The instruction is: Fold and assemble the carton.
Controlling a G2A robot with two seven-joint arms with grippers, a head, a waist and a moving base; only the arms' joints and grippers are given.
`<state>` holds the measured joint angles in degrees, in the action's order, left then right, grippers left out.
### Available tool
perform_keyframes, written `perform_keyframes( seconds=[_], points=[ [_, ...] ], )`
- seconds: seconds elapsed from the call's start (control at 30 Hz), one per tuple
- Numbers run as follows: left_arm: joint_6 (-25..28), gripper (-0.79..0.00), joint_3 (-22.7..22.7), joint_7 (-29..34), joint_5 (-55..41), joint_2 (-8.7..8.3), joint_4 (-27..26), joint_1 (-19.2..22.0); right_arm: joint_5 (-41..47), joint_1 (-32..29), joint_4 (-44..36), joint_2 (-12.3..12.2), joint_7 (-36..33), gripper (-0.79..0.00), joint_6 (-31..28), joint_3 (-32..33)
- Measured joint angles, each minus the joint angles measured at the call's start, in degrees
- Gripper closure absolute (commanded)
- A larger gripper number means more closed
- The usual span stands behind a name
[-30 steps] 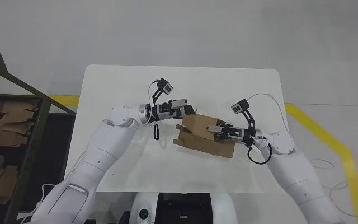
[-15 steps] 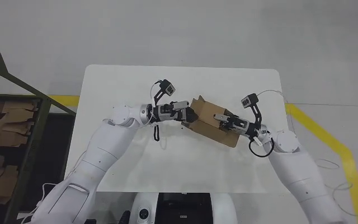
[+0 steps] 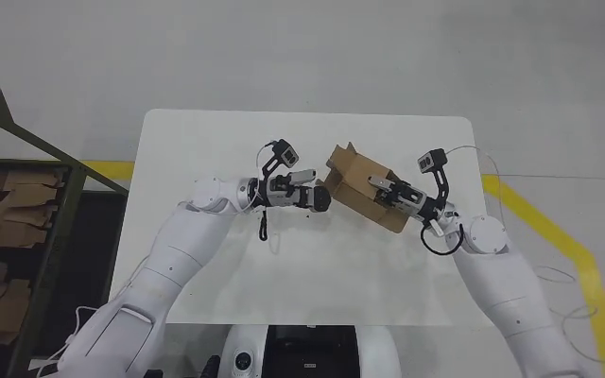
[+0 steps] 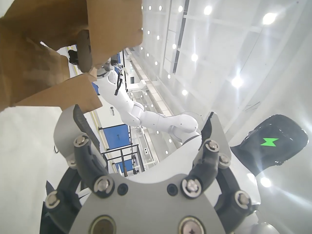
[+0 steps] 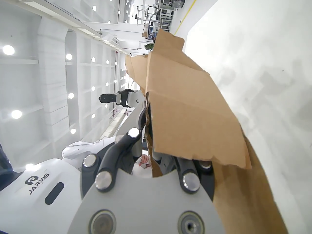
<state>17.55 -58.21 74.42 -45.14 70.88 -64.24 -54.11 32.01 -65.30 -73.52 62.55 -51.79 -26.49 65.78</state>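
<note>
1. The fingers of the right gripper (image 3: 388, 194) are largely hidden behind cardboard in its wrist view; one wall of the carton (image 3: 357, 178) is seen clamped between them.
2. Whether the carton touches the table (image 3: 284, 274) cannot be made out.
3. The carton, brown and only partly formed, is held tilted over the table's right half, with its flaps hanging loose and one edge ragged.
4. The left gripper (image 3: 319, 198) is spread wide and empty, just beside the carton's left end; in its wrist view the flaps are cut off at the frame edge.
</note>
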Motion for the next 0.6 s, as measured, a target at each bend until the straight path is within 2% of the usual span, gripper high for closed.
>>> perform_keyframes(
  seconds=[0.6],
  points=[
    [0.5, -0.785, 2.5, 0.6, -1.0, 1.67, 3.2, 1.9, -1.4, -0.8, -2.9, 0.9, 2.4, 0.000, -0.6, -1.1]
  ],
)
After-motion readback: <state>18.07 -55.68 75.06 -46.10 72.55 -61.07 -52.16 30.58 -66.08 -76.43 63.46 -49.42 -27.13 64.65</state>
